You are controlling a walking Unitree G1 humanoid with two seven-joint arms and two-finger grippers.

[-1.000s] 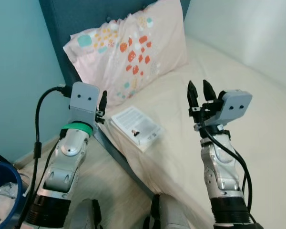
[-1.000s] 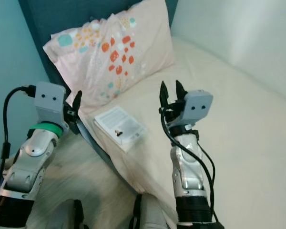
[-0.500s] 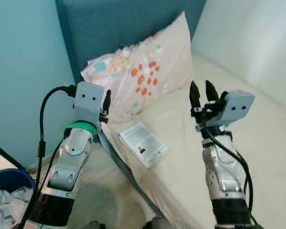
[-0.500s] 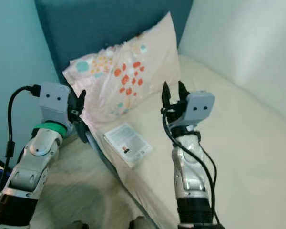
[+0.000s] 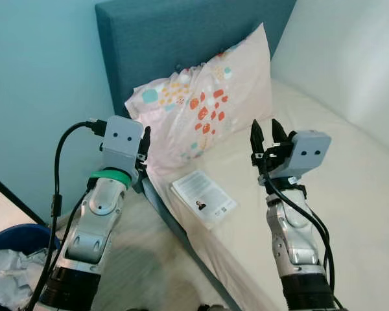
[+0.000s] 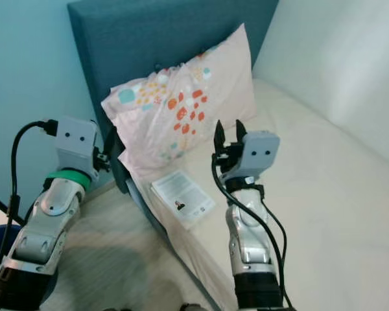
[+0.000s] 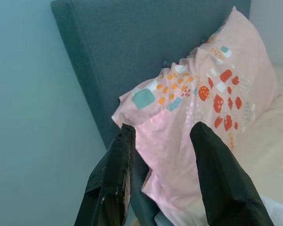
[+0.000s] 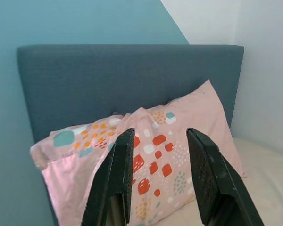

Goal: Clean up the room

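Book: white booklet point(image 5: 203, 197) lying flat on the bed point(image 5: 350, 188), close to the bed's near-left edge, just below the pillow's lower corner; small dark mark on its cover
Pillow: pink, with orange, red and teal spots point(image 5: 204, 107); propped against the headboard at the bed's head end, lower edge touching the sheet
Headboard: dark teal upholstered panel point(image 5: 181, 32), upright behind the pillow, against a lighter teal wall point(image 5: 39, 78)
Right gripper: raised over the bed point(image 5: 264, 133), to the right of the book and apart from it; fingers point(image 8: 205, 174) spread, nothing between them, pointing toward pillow and headboard
Left gripper: raised beside the bed's left edge point(image 7: 160, 155), near the pillow's lower-left corner; fingers point(image 7: 113, 179) spread apart, nothing held, pillow seen through the gap
Left arm: silver, green band at the wrist point(image 5: 107, 175), black cable looping off the camera block
Bed frame: dark teal side rail point(image 5: 175, 230) running along the bed's left edge
Bin: blue container point(image 5: 10, 240) on the floor at far left, crumpled pale paper point(image 5: 10, 282) inside
Floor: pale wood-tone point(image 5: 142, 259), between bin and bed
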